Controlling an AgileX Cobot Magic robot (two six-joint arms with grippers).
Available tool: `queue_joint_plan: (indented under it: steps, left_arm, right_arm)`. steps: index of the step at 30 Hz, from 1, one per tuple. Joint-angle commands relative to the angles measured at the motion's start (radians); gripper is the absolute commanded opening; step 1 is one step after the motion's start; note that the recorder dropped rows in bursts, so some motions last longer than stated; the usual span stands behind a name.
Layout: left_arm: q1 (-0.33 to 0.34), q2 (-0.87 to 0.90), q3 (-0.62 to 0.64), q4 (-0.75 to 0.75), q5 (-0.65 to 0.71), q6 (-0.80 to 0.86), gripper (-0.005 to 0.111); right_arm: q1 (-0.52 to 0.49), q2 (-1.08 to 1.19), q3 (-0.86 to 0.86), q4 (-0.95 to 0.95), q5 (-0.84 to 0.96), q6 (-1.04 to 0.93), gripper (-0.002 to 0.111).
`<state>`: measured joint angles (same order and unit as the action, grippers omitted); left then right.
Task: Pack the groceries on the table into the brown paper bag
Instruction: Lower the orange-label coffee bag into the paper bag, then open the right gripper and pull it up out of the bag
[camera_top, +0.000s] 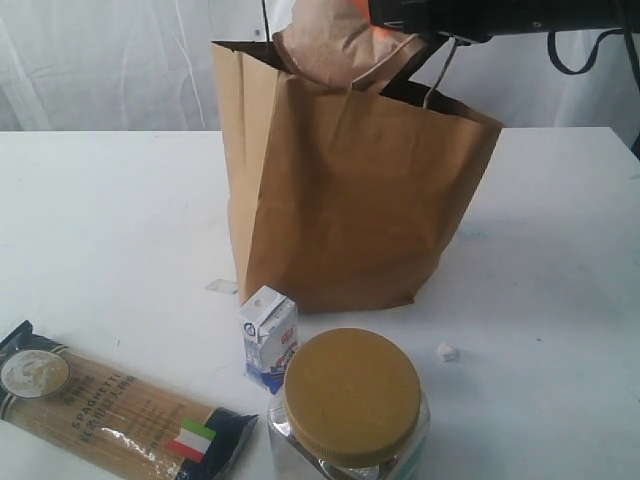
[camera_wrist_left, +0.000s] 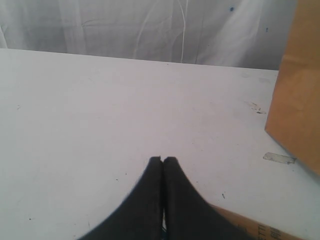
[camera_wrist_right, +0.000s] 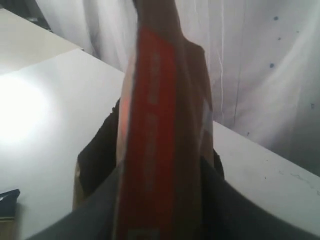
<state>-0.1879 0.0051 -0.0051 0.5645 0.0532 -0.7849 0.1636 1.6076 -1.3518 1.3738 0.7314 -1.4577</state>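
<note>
Exterior view, clock positions taken from the brown paper bag (camera_top: 350, 210). Nearest, at 6: clear jar with mustard lid (camera_top: 352, 395), upright at the front edge. Spaghetti pack with Italian flag (camera_top: 110, 405) lies flat at 8, flag end just beside the jar. Small white-blue carton (camera_top: 269, 338) stands at 7, between jar and bag and close to the bag's base. A white crumb (camera_top: 447, 351) sits at 5 and a tape scrap (camera_top: 222, 286) lies by the bag's 8 o'clock corner. The bag stands upright and open mid-table (camera_top: 100, 220). Left gripper (camera_wrist_left: 163, 160): fingers pressed together with nothing between them, well above bare tabletop, bag wall off to one side and a corner of the spaghetti pack under it. Right gripper (camera_wrist_right: 160, 165): clamped narrow on the brown-orange pouch (camera_top: 335, 45), one finger on each flat face. The pouch hangs at 12 in the bag mouth, lower end behind the front rim. White curtain (camera_top: 100, 60) behind.
</note>
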Motion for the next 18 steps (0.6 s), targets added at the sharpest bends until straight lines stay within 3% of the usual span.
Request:
queue_joint_plan:
  steps: [1,7,15,18]
  left_arm:
    - [0.000,-0.005,0.005,-0.004,-0.008,-0.002,0.000]
    - [0.000,-0.005,0.005,-0.004,-0.008,-0.002,0.000]
    - [0.000,-0.005,0.005,-0.004,-0.008,-0.002,0.000]
    - [0.000,-0.005,0.005,-0.004,-0.008,-0.002,0.000]
  right_arm:
    - [-0.001,-0.010,-0.007,-0.003,0.054,0.004,0.011]
    - [-0.001,-0.010,-0.007,-0.083,0.020,0.063,0.036]
    - [-0.001,-0.010,-0.007,-0.162,0.031,0.155,0.053]
    - [-0.001,-0.010,-0.007,-0.175,0.034,0.188,0.054]
